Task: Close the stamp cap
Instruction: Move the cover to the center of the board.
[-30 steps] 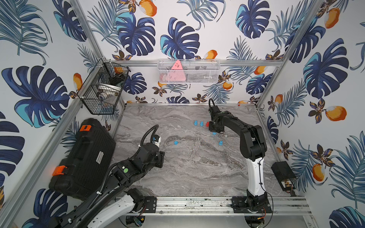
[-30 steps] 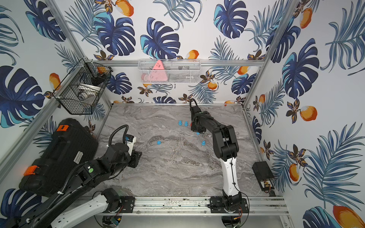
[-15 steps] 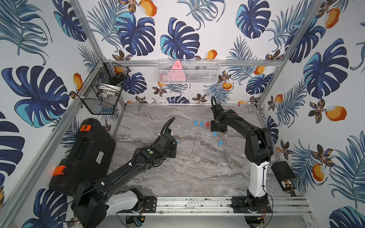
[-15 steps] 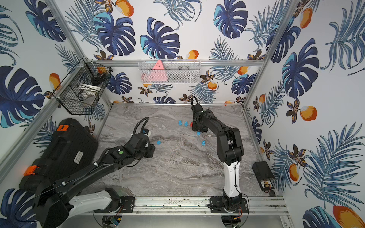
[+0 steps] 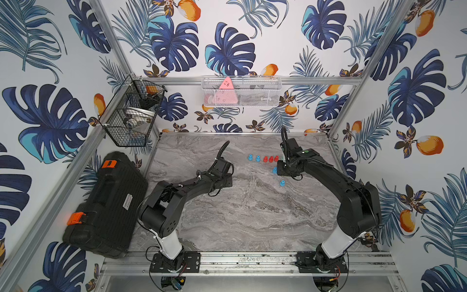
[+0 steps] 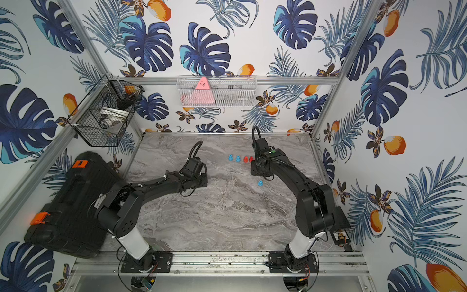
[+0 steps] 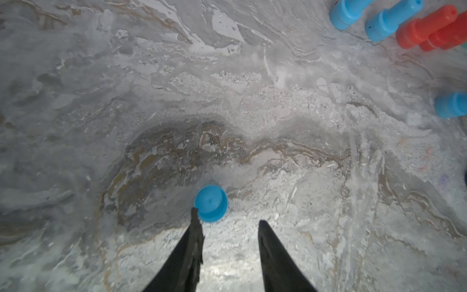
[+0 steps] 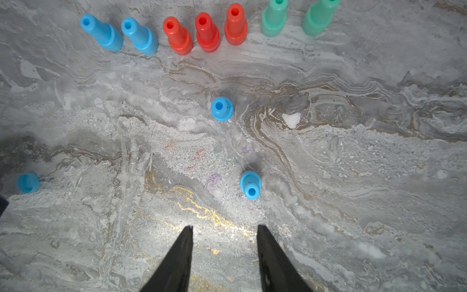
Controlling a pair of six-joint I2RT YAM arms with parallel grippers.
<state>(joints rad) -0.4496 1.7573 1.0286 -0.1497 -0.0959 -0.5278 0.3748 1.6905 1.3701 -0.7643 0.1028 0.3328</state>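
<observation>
A small blue stamp cap (image 7: 211, 203) lies on the marble table (image 5: 252, 217), just past one fingertip (image 7: 195, 215) of my left gripper (image 7: 228, 216). That gripper is open and holds nothing; in both top views it covers the cap. Two blue stamps (image 8: 222, 108) (image 8: 250, 184) stand upright apart from the row, ahead of my open, empty right gripper (image 8: 225, 226). The right wrist view shows the cap (image 8: 27, 182) far off to the side. From above, the right gripper (image 5: 281, 172) hovers beside the nearer loose blue stamp (image 5: 275, 170), with the other (image 5: 282, 183) in front.
A row of blue (image 5: 250, 157), red (image 5: 271, 159) and green (image 8: 274, 20) stamps stands near the back. A black case (image 5: 101, 202) lies at the left edge. A wire basket (image 5: 131, 118) and a white mesh basket (image 5: 240, 92) hang on the walls.
My left arm has swung from the front left out to the table's middle and now sits over the blue cap. The right gripper has drawn back a little from the stamp row.
</observation>
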